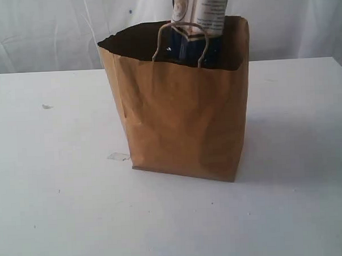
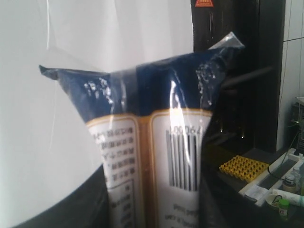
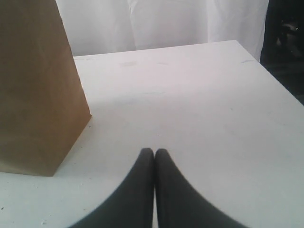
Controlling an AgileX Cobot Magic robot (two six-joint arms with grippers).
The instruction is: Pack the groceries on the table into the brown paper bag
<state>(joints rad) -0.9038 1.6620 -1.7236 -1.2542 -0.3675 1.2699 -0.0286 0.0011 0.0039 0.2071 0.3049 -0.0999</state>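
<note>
Standing upright at the centre of the exterior frame, the tall brown kraft paper bag [image 1: 182,122] rested on the broad, smooth white tabletop [image 1: 61,212]. Its matte sides were creased and softly dented, and its mouth gaped dark. A twisted paper loop handle [image 1: 181,37] arched over the near rim. Out of that mouth, at the upper centre, rose the long white-and-navy packet [image 1: 203,10], a glossy film pack with printed white panels. Its lower end sat inside the bag and its upper part ran off the top edge of the frame.

In the left wrist view the packet filled the middle: crinkled shiny plastic, a navy crimped end, gold-edged white panels and a black barcode. The left gripper [image 2: 152,216] was clamped on it, its dark rounded fingers [image 2: 66,213] against the packet's sides at the lower left and lower right.

The right gripper [image 3: 154,154] held its two smooth black tapered fingers pressed together on nothing, at the bottom centre of its view, near the bag's corner. The tips were well clear of the tabletop. A softly folded white curtain [image 1: 42,31] hung behind.
</note>
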